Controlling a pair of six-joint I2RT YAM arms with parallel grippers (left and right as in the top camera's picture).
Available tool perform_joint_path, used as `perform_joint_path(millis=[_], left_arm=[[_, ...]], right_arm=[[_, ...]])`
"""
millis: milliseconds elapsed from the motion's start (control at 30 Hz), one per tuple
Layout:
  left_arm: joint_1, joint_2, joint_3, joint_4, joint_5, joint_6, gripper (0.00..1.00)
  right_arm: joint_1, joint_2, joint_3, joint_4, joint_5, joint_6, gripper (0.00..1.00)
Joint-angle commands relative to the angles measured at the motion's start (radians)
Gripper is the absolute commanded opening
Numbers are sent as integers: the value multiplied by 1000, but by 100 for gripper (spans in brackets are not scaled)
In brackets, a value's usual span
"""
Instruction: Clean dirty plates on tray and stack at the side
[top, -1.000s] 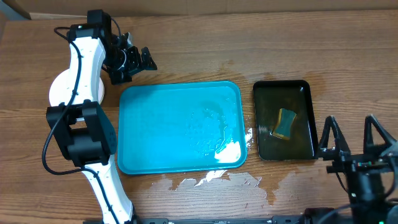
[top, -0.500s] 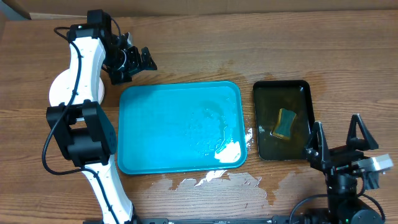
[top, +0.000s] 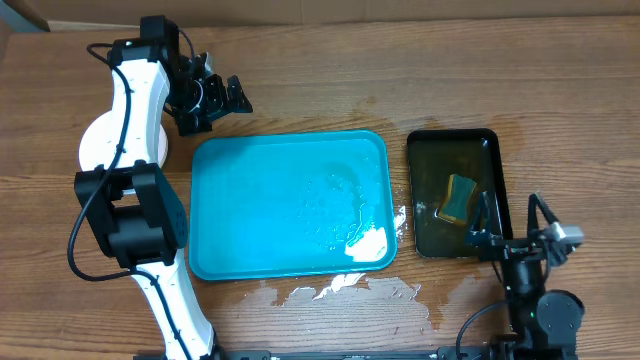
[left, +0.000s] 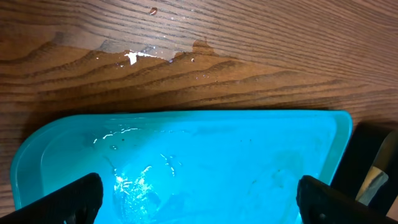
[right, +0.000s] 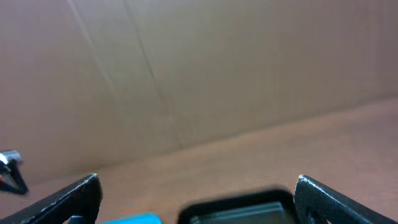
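Observation:
The teal tray (top: 290, 205) lies mid-table, wet, with a patch of white foam (top: 368, 243) in its near right corner and no plate on it. A round white rim (top: 92, 148) that looks like a plate shows left of the tray, mostly covered by my left arm. My left gripper (top: 228, 82) hovers open beyond the tray's far left corner. In the left wrist view the gripper (left: 199, 205) frames the wet tray (left: 186, 162) with nothing between its fingers. My right gripper (top: 515, 235) is open and empty at the front right, tilted up; its wrist view (right: 199, 202) shows mostly a cardboard wall.
A black tray (top: 455, 190) of dark water with a yellow-green sponge (top: 460, 197) stands right of the teal tray, also seen as the black tray (right: 242, 208) in the right wrist view. Spilled water and foam (top: 340, 290) lie on the wood by the front edge.
My right gripper has swung left and come down lower, tipping upward. The left arm, both trays and the sponge have stayed put.

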Motion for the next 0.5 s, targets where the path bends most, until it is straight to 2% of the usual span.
perform_joint_path(millis=[0,467], left_arm=[[-1,-35,-3,1,-6,19,100],[-1,-35,-3,1,-6,19,100]], right_arm=[[-2,-10,-11,-110,24,-4,100],[-2,-10,-10,-100,24,-3,100]])
